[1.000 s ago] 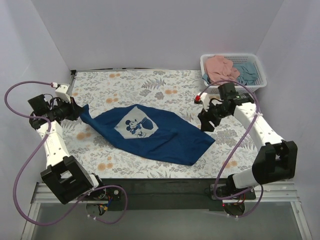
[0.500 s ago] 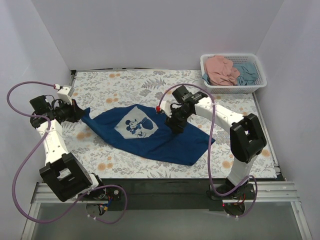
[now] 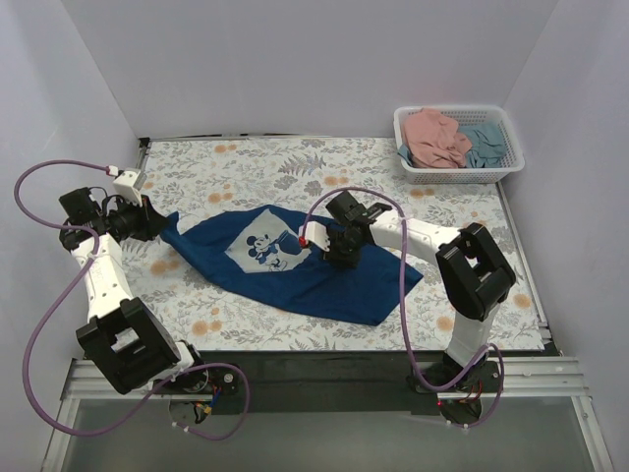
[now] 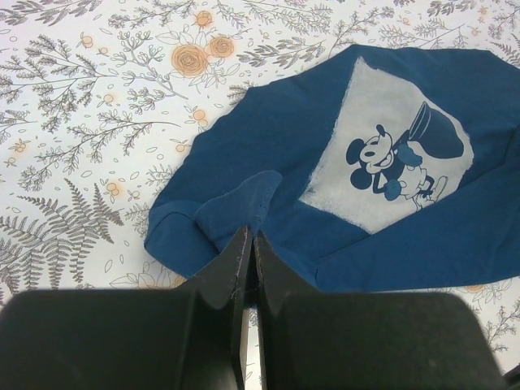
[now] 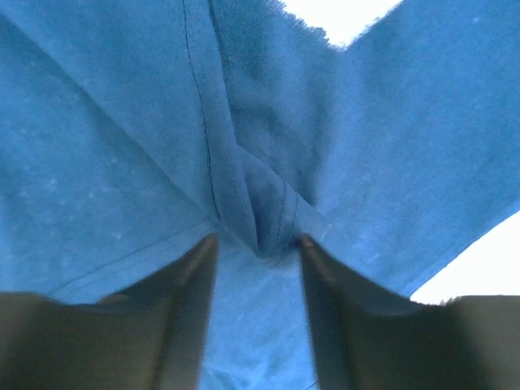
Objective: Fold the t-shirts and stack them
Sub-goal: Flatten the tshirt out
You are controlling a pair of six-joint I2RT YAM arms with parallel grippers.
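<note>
The dark navy t-shirt [image 3: 324,275], with a white cartoon-mouse patch [image 3: 265,251], lies rumpled on the floral table. My left gripper [image 3: 157,222] is shut on the shirt's left end. In the left wrist view the jaws [image 4: 250,237] pinch a raised fold of the navy cloth [image 4: 276,138]. My right gripper [image 3: 340,252] is low over the shirt's middle, just right of the patch. In the right wrist view it [image 5: 258,244] is open, its fingers on either side of a small seamed fold of navy cloth [image 5: 122,162]. The salmon pink shirt [image 3: 432,136] and the light teal shirt [image 3: 486,144] lie in the basket.
The white lattice basket [image 3: 503,169] stands at the back right corner. The floral tablecloth [image 3: 256,162] shows bare behind the shirt and along the right side [image 3: 472,211]. White walls close in the left, back and right.
My right arm has swung left from the table's right side onto the middle of the navy shirt and come down onto it. The left gripper has kept its hold and barely moved.
</note>
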